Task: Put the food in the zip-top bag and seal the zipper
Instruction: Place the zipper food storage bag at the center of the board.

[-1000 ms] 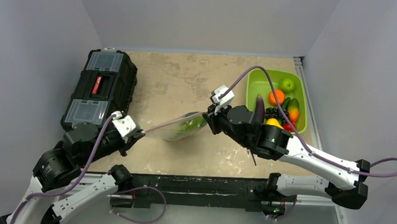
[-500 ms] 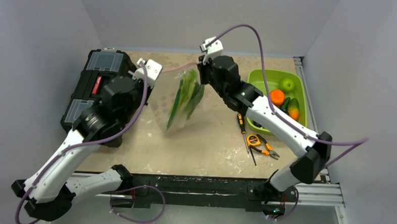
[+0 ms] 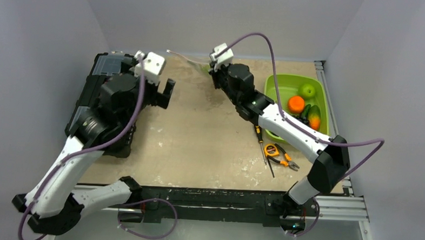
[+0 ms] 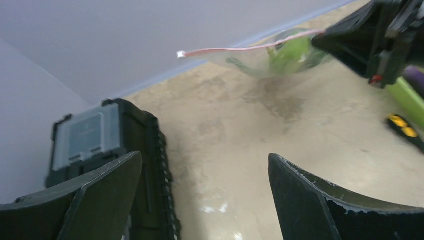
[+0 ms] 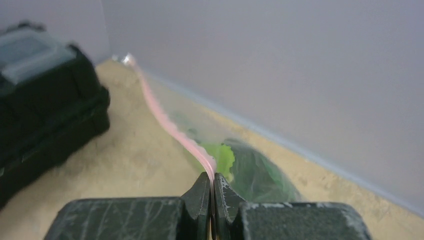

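Observation:
My right gripper (image 5: pixel 213 182) is shut on one end of the pink zipper (image 5: pixel 165 120) of the zip-top bag (image 3: pixel 188 58), holding it up near the back wall. The strip runs off to the left and its far end (image 4: pixel 182 54) hangs free. The food (image 5: pixel 250 170), green leaves, lies inside the clear bag just behind the jaws, and it shows again as the food (image 4: pixel 292 50) in the left wrist view. My left gripper (image 3: pixel 165 93) stands wide open with nothing between its fingers (image 4: pixel 100 195), higher than and left of the bag, beside the toolbox.
A black toolbox (image 3: pixel 86 114) lies at the left under the left arm. A lime-green bin (image 3: pixel 287 82) with round fruits sits at the right. A screwdriver (image 3: pixel 259 134), a tape measure (image 3: pixel 273 151) and pliers (image 3: pixel 287 162) lie by the right arm.
My left gripper has let go of the zipper's left end and opened wide, drawing back. The bag, stretched between both grippers before, has swung up to the back wall on the right gripper alone.

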### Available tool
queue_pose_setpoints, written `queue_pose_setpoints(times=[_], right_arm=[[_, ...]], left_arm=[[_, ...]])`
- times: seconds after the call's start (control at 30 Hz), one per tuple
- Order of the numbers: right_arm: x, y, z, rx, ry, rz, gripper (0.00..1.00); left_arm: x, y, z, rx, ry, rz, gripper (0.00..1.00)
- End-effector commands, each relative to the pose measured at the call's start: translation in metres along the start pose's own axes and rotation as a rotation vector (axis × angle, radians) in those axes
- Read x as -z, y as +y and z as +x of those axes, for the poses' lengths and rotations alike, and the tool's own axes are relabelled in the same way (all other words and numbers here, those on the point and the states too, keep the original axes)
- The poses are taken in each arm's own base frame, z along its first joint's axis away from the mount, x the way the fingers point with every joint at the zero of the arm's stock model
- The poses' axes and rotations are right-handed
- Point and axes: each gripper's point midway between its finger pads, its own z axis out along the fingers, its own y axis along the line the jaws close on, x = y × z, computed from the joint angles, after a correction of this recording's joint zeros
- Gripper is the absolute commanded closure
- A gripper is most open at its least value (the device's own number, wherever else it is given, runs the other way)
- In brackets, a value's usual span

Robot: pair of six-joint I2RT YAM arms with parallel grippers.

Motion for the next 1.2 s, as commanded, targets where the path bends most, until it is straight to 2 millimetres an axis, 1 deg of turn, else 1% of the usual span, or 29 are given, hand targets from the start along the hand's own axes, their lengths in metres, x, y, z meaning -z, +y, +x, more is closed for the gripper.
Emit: queue_pose_setpoints(times=[0.0,0.03,0.13,0.17,0.2,0.27,0.4,0.47,0.53,0.63,0.7,0.73,0.8,0.83,0.9,0.93,0.97,1.07,1.13,1.17], right_arm=[[0.048,0.04,-0.009,-0.024,-0.157,-0.26,1.0],[0.059,0.054,0.002,-0.037,-0.154,-0.324,1.0],[0.088,0.092,0.049,-0.11,-0.091,-0.484,1.0],[0.097,0.104,0.072,-0.13,-0.046,-0.517,1.0],[0.105,0.115,0.087,-0.148,-0.012,-0.544,1.0],[0.117,0.131,0.114,-0.164,0.046,-0.578,1.0],[0.133,0.151,0.151,-0.225,0.141,-0.673,1.0],[0.138,0.16,0.165,-0.237,0.197,-0.71,0.95],[0.142,0.17,0.181,-0.241,0.248,-0.75,0.9],[0.146,0.178,0.204,-0.257,0.32,-0.759,0.8],[0.15,0.182,0.215,-0.28,0.359,-0.768,0.73],[0.154,0.185,0.218,-0.292,0.377,-0.786,0.68],[0.164,0.19,0.219,-0.305,0.4,-0.834,0.61],[0.167,0.187,0.216,-0.309,0.395,-0.83,0.56],[0.17,0.175,0.197,-0.317,0.352,-0.787,0.44],[0.167,0.165,0.185,-0.314,0.327,-0.737,0.4],[0.164,0.153,0.176,-0.306,0.321,-0.676,0.37],[0.153,0.112,0.138,-0.265,0.297,-0.471,0.34],[0.152,0.082,0.112,-0.26,0.266,-0.34,0.28],[0.156,0.067,0.094,-0.268,0.234,-0.289,0.24]], left_arm=[[0.067,-0.01,0.012,0.236,-0.066,0.179,0.03],[0.078,-0.007,0.015,0.264,-0.084,0.187,0.02],[0.102,0.002,0.032,0.322,-0.103,0.18,0.02],[0.107,0.004,0.038,0.333,-0.1,0.176,0.03],[0.113,0.007,0.044,0.344,-0.094,0.171,0.02],[0.122,0.011,0.055,0.374,-0.075,0.156,0.03],[0.132,0.014,0.07,0.42,-0.061,0.144,0.03],[0.134,0.016,0.075,0.432,-0.056,0.13,0.04],[0.135,0.019,0.079,0.442,-0.056,0.11,0.05],[0.134,0.023,0.083,0.448,-0.064,0.086,0.06],[0.133,0.023,0.086,0.453,-0.06,0.078,0.06],[0.133,0.023,0.086,0.455,-0.059,0.079,0.06],[0.133,0.023,0.086,0.456,-0.059,0.081,0.07],[0.134,0.024,0.086,0.455,-0.06,0.077,0.07],[0.137,0.027,0.084,0.454,-0.063,0.068,0.07],[0.139,0.029,0.084,0.453,-0.067,0.065,0.07],[0.141,0.031,0.082,0.454,-0.073,0.061,0.07],[0.147,0.038,0.078,0.464,-0.096,0.046,0.06],[0.151,0.044,0.074,0.478,-0.124,0.032,0.07],[0.153,0.046,0.071,0.486,-0.142,0.028,0.07]])
